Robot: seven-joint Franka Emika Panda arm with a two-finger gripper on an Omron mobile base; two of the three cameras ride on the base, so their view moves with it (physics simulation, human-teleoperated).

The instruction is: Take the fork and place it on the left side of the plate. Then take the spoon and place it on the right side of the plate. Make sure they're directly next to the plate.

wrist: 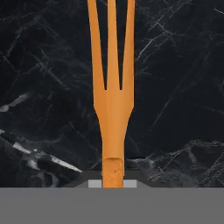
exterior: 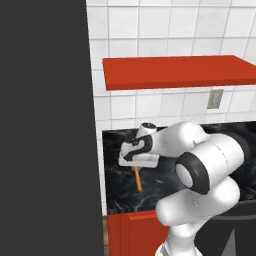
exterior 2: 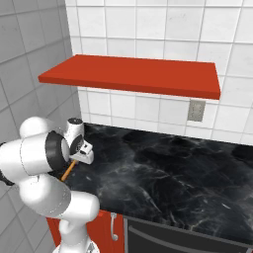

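The end effector is closed narrow on the fork, gripping the handle close to where it widens into the neck. In the hand view the tines run straight away from the finger tips, centred between them, so the grip appears aligned with the fork's long axis. In the left base view the fork projects toward the near edge below the hand, low over the black marble desk; whether it rests on the surface or is just clear of it cannot be told. It sits at the far-left end of the desk, next to the grey tiled wall and beneath the red shelf.

Judgement: the step in hand is securing and lifting the fork. To perform it well:
- Raise the fork vertically before any sideways travel, so the tines do not drag on the desk.
- Keep the handle level; a thin handle may pivot in a narrow grip.
- Carry it right, away from the wall, and set it parallel to the plate's left edge, directly beside the rim.
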